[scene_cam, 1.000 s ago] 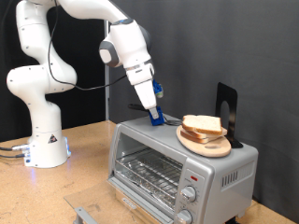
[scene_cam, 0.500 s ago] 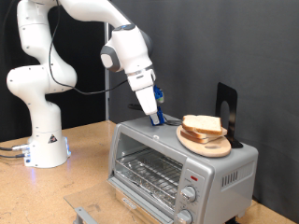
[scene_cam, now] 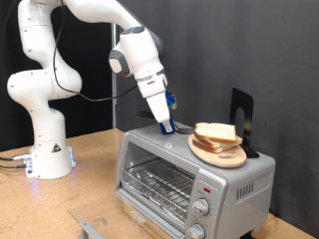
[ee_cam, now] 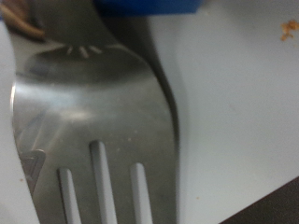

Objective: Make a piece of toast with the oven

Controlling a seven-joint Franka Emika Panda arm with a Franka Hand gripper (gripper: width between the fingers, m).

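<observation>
The oven [scene_cam: 189,179] (lower corner) is cut off by the frame's edge.

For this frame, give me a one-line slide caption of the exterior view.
Gripper lowered onto the oven top, beside the piece of toast on a wooden plate; oven door open.

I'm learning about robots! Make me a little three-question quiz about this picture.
1. True or false: the toast is inside the oven.
2. What is the toast lying on? A) wooden plate B) oven rack C) table
3. Fill in: the claw is just above the oven's ____.

Key: 1. False, it sits on top of the oven. 2. A, the plate. 3. Top; the wrist view shows a slotted metal spatula right in front of the claw.
</observation>
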